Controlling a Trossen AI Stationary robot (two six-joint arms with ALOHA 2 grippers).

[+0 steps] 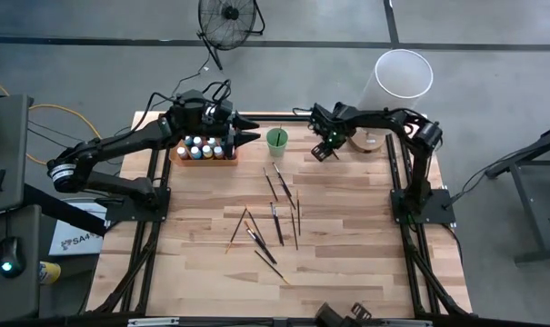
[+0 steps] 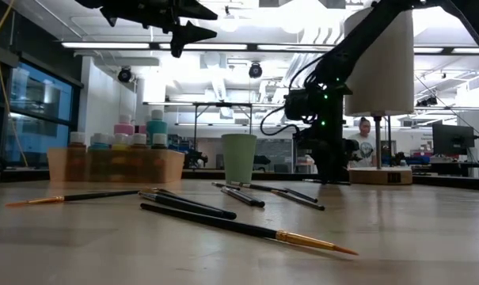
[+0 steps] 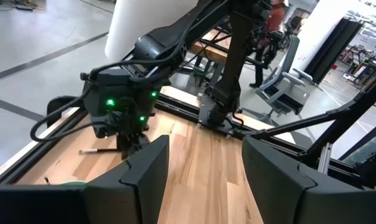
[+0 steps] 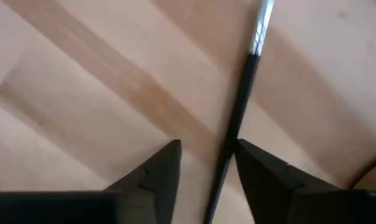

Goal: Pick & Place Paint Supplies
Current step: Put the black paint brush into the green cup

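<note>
Small pale-capped paint bottles (image 1: 202, 147) and taller pink and blue ones (image 2: 140, 127) stand in the orange tray (image 1: 204, 160) at the table's far left. Several thin dark brushes (image 1: 275, 218) lie flat mid-table. One more brush (image 4: 243, 87) lies on the wood near the far edge, right of the green cup (image 1: 276, 139). My right gripper (image 1: 325, 152) is low over it, open (image 4: 206, 155), one finger on either side of the handle. My left gripper (image 1: 250, 128) hangs open, high above the tray's right end (image 2: 199, 22). My right gripper comes at the brush from above, fingers across its dark handle (image 4: 234, 134). The handle lies flat on the table and runs close along one finger (image 4: 262, 168). Whether that finger touches it, I cannot tell.
A lamp with a tall white shade (image 1: 402, 77) stands on a wooden base (image 1: 373, 142) at the far right corner, just behind my right gripper. The green cup (image 2: 239, 157) stands between the tray and my right gripper. Bare wood lies along the near and right sides.
</note>
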